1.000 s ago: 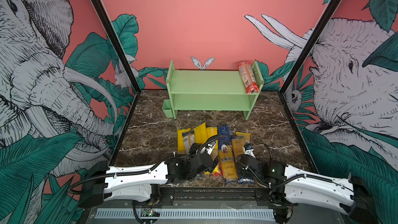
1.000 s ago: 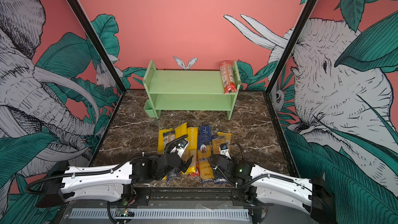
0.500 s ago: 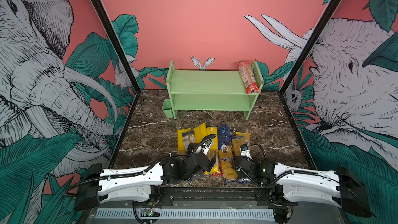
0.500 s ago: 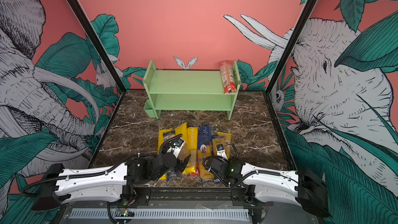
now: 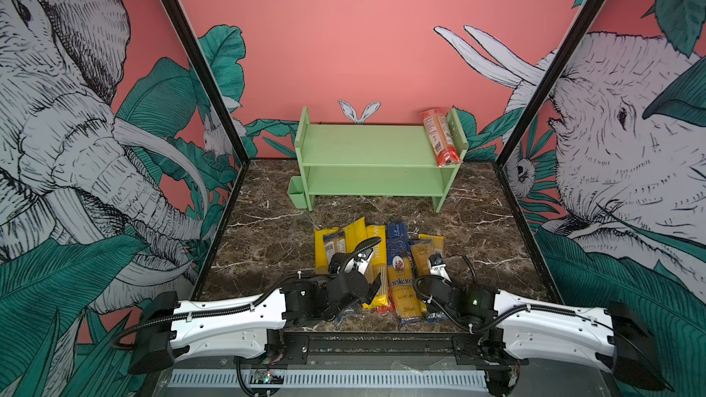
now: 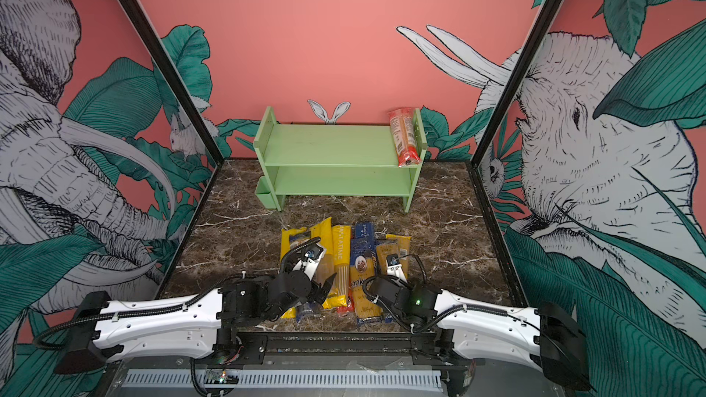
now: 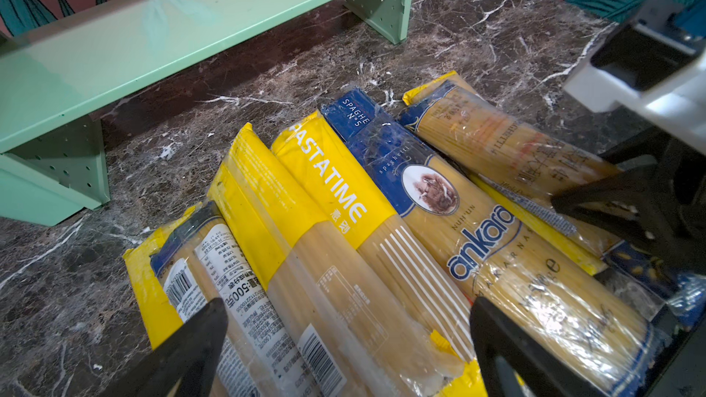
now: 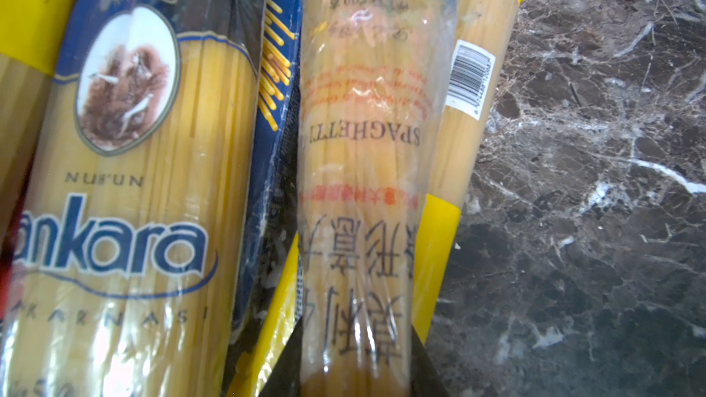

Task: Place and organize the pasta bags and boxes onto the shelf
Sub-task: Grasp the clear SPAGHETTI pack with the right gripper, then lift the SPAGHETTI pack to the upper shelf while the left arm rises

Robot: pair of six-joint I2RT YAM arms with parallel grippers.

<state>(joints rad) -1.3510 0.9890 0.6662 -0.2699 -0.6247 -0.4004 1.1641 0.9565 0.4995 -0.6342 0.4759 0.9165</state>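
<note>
In both top views the shelf [image 5: 366, 145] stands at upper centre with one red-ended pack [image 5: 439, 139] along the right edge of its top tier. The heap of spaghetti packs [image 6: 355, 261] lies on the marble [image 6: 237, 246] at lower centre, just in front of the shelf, so each carry is probably a short one. In the left wrist view the left gripper [image 7: 347, 309] gapes wide at the bottom of the frame over the heap, holding nothing. Readable there are "PASTATIME" on a yellow pack [image 7: 328, 181] and "SPAGHE N°5", "spaghetti", "NUH'UN" and "ankara" on the blue pack [image 7: 458, 223]. In the right wrist view the right gripper [image 8: 353, 372], at bottom centre, has its jaws pressed to both sides of a clear pack [image 8: 363, 127] printed "SPAGHETTI" upside down above Chinese characters. The grip seems to sit near one end — so on lifting the long pack may droop, swivel or slide out of the glossy film, and it could drag along the yellow-ended pack [image 8: 473, 70] beneath it.
</note>
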